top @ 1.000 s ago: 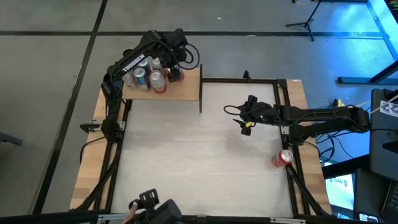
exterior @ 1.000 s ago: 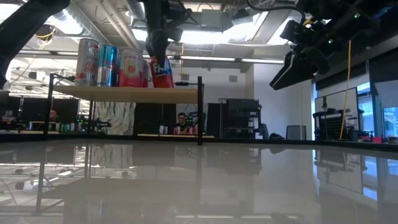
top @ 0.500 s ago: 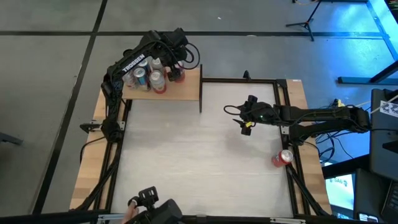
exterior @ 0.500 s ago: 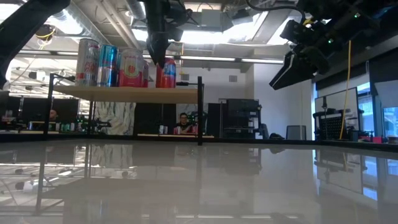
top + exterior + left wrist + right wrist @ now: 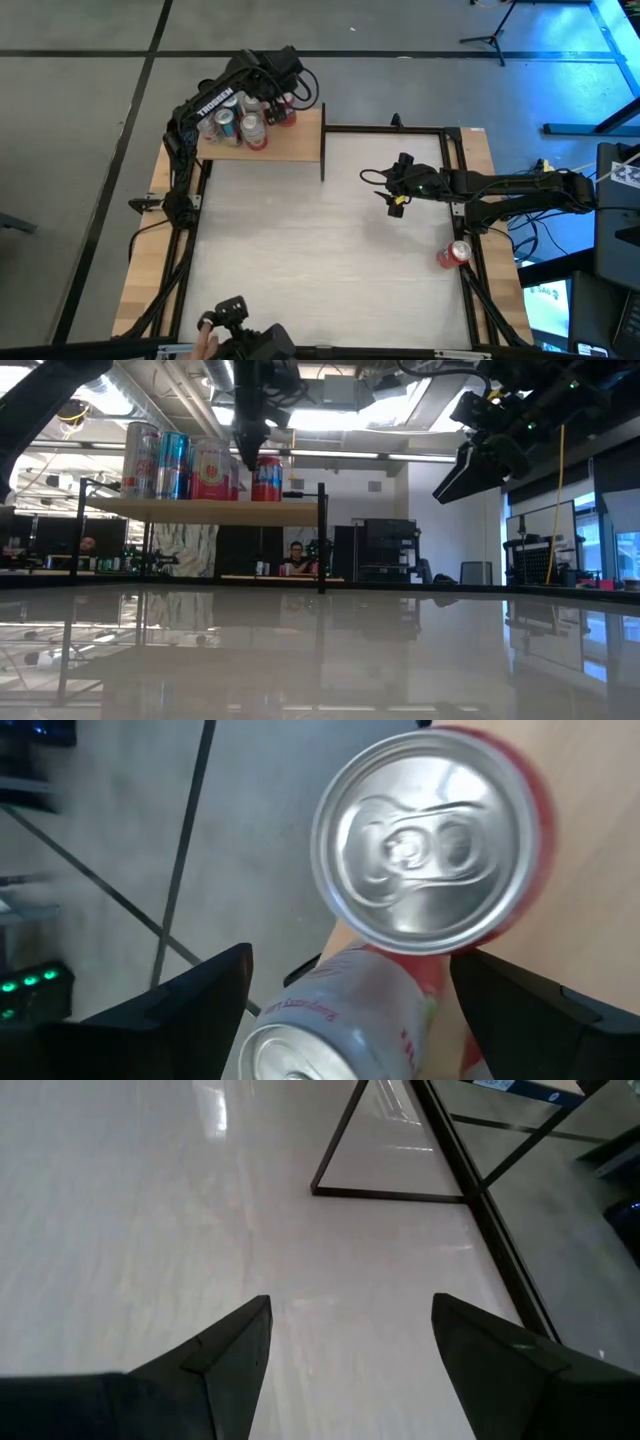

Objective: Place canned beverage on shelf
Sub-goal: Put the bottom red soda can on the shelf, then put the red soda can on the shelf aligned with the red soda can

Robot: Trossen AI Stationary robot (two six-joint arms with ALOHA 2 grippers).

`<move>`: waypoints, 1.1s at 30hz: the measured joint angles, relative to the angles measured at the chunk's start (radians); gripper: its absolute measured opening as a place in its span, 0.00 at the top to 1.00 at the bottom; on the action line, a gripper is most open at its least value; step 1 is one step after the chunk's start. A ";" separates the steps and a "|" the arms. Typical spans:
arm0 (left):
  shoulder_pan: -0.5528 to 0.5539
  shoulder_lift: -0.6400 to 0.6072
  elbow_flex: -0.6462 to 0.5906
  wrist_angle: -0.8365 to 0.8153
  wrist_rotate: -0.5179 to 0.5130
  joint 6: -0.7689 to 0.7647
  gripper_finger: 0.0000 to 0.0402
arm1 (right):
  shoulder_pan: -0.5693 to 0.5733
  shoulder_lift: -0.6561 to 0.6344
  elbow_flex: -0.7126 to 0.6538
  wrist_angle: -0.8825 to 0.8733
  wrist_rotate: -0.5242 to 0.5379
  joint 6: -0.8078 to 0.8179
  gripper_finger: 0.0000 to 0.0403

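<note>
While I watch from far away, my left gripper hangs wide open over the shelf in the upper left of the high view. Its fingers stand apart beside a red can and do not touch it. That red can stands upright on the shelf. Just beside it stand more cans in a tight group. My right gripper waits open above the white tabletop, right of the middle. Another red can lies at the table's right edge.
</note>
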 joint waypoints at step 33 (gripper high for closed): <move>-0.749 -0.030 -0.261 -0.008 -0.127 -0.632 0.17 | 0.347 0.000 0.090 -0.110 0.078 0.090 0.33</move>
